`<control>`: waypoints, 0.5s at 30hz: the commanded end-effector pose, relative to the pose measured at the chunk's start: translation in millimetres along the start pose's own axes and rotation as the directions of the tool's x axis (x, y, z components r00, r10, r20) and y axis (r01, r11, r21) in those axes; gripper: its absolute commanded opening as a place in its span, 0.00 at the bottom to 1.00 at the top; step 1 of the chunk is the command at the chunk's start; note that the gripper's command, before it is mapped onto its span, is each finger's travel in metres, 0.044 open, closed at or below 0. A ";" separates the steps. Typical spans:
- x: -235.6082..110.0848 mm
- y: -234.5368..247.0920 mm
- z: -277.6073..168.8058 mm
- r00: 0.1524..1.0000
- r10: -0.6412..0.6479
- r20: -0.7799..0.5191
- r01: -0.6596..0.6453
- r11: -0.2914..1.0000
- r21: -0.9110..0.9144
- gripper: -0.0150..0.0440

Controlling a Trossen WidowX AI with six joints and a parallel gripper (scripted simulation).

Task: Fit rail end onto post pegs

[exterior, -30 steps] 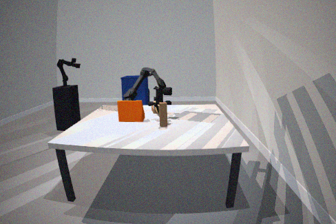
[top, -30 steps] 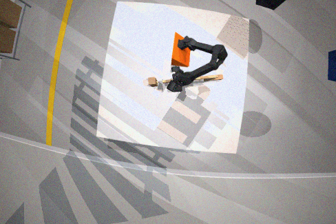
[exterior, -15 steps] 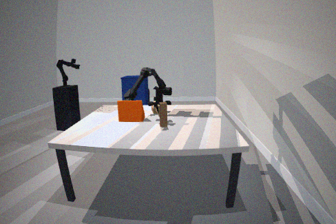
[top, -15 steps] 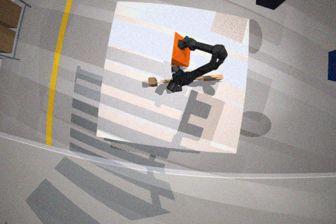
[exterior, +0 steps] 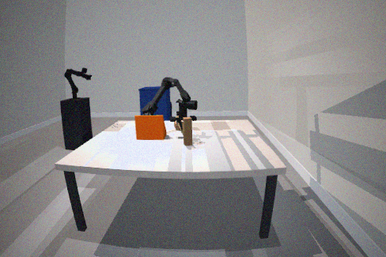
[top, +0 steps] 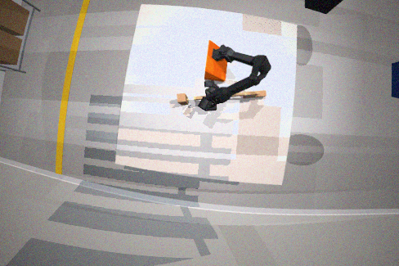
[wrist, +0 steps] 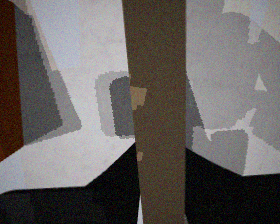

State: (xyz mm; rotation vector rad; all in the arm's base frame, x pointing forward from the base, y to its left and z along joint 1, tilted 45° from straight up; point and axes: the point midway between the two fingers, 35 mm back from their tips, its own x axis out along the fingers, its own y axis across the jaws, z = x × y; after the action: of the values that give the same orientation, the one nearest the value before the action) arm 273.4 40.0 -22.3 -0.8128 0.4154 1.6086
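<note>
Black gripper (top: 208, 103) clamped on long wooden bed rail (top: 249, 94) near its post end. Rail end sits just short of the short wooden post (top: 182, 98), a gap probably remaining; pegs too small to see. Left: seat pegs, level, release.

Rail (wrist: 158, 100) brown wood; post (exterior: 187, 130) light tan; arm (top: 245, 69) black; box (exterior: 149, 126) orange; counter (exterior: 130, 157) white, banded grey; floor line (top: 71, 69) yellow.

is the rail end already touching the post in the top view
No, in the top view a gap of table shows between the rail end near the pincer and the post.
</note>
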 end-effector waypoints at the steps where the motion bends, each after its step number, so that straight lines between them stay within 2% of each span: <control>1: -2.3 -1.8 -2.6 1.000 -0.005 -0.006 0.005 1.000 -0.005 0.25; 15: -4.0 -3.0 -6.5 1.000 -0.005 -0.006 0.005 1.000 -0.005 0.25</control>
State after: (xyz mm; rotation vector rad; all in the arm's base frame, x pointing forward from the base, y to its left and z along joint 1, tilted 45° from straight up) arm 275.0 36.2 -24.0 -0.8132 0.4162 1.6103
